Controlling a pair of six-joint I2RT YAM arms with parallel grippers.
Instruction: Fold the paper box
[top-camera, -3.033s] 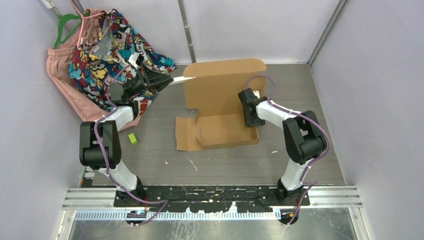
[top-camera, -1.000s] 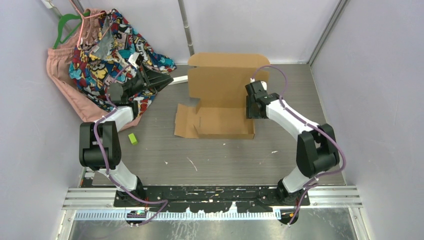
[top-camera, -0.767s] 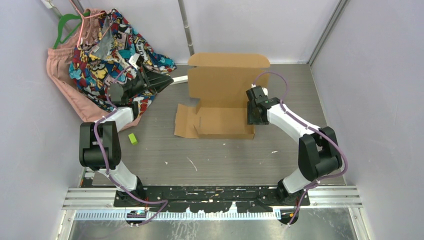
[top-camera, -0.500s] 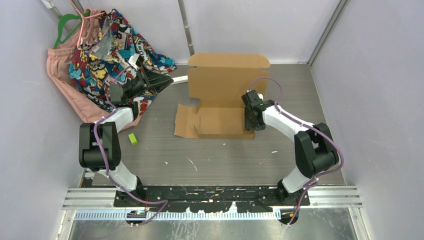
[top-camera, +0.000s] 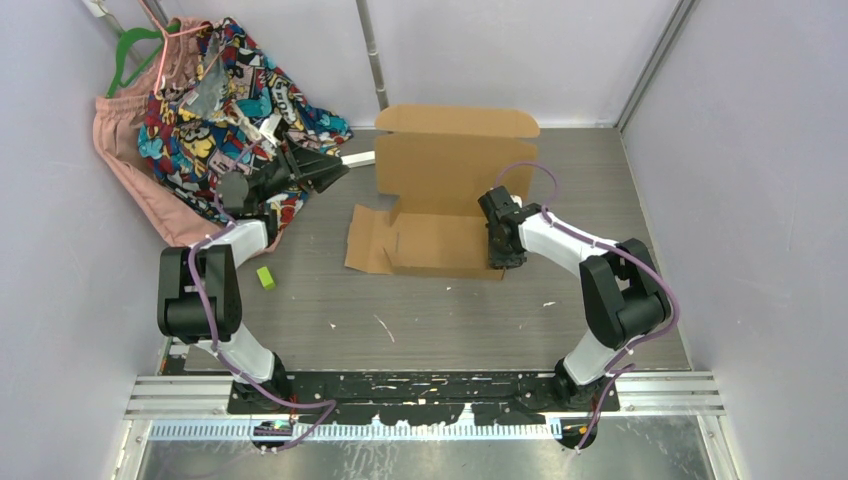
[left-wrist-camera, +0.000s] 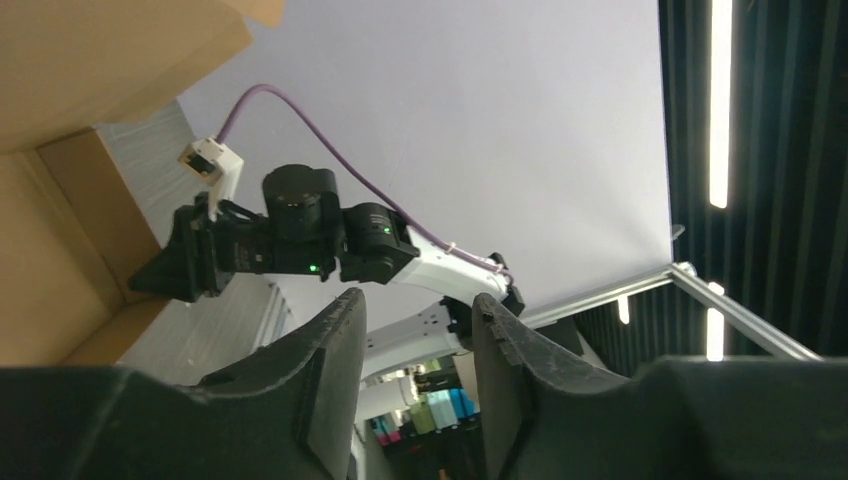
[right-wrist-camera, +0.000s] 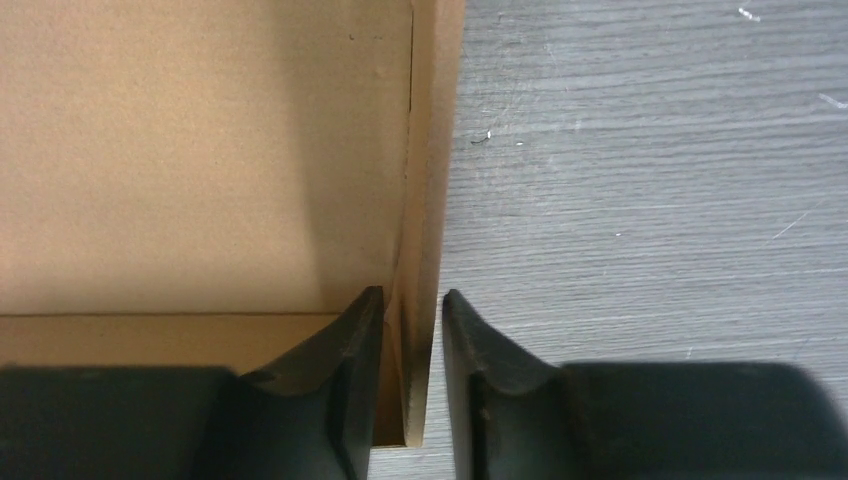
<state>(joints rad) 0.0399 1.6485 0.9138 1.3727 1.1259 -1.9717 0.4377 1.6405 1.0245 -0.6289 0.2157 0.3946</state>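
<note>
From above, the paper box (top-camera: 440, 185) sits half folded in the middle of the grey worktop (top-camera: 600, 200). Its big back flap is lifted up. The right pincer (top-camera: 497, 248) is at the box's right wall. The left pincer (top-camera: 330, 168) hangs left of the box, beside a pile of bright clothes (top-camera: 215, 95). A small green block (top-camera: 265, 277) lies near the left arm.

In the left wrist view, the 2 fingers (left-wrist-camera: 335, 370) stand a little apart with nothing between them.

In the right wrist view, the fingers (right-wrist-camera: 350, 360) squeeze the box's thin right wall, 1 inside and 1 outside.
</note>
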